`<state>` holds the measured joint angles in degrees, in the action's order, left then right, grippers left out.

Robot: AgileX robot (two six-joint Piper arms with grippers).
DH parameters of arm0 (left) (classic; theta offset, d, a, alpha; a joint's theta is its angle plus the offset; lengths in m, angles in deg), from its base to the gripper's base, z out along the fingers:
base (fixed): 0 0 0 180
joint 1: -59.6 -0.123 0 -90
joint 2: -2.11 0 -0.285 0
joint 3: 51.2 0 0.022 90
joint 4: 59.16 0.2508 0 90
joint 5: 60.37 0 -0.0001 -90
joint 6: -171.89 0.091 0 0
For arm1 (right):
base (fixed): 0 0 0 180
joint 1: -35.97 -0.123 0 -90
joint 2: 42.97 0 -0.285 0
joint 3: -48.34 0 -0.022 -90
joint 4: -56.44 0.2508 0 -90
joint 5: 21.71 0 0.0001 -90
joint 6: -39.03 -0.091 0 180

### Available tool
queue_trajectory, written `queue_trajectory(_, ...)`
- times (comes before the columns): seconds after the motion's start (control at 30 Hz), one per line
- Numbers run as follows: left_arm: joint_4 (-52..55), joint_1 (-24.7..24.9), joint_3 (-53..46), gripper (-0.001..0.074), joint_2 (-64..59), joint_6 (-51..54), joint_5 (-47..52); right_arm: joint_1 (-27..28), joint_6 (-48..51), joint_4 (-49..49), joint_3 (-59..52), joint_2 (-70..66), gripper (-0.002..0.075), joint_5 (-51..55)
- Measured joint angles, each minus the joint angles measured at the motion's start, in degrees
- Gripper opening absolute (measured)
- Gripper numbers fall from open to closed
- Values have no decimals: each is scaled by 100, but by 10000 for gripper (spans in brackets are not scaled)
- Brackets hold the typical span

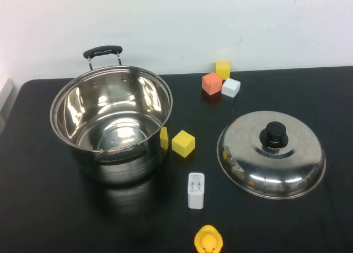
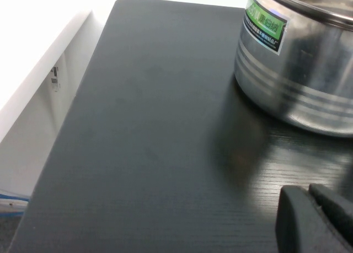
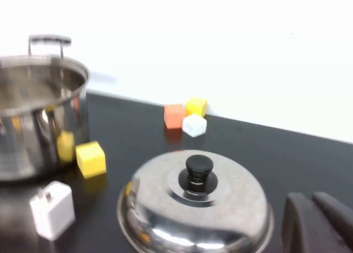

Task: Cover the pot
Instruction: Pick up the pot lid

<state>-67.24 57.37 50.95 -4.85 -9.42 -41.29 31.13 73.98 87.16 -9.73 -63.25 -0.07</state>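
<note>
Neither gripper is engaged: the right gripper [image 3: 320,222] shows only dark finger parts at the edge of its wrist view, near the lid [image 3: 196,206], and the left gripper [image 2: 317,220] hangs low over bare bench [image 2: 154,132] beside the pot [image 2: 298,60]; I cannot tell how wide either pair of jaws stands, and neither holds anything. The task looks unstarted. The next move likely calls for the right jaws to close on the black knob [image 1: 274,134] (small, round, raised). The domed, polished lid lies well apart from the deep, mirror-bright pot on the robot's left, its black loop handle [image 1: 102,52] at the far side
</note>
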Motion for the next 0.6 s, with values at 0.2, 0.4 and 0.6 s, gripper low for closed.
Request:
queue_trajectory(0.2, 0, 0, 0, -3, 0, 0, 0, 0, 1251, 530, 801, -1570, 1, -87)
queue_trajectory(0.4, 0, 0, 0, -3, 0, 0, 0, -432, -1148, -1283, 927, -3049, 213, -1732)
queue_trajectory(0.6, 0, 0, 0, -2, 0, 0, 0, -1175, -2520, -2514, 916, -4930, 524, -4698)
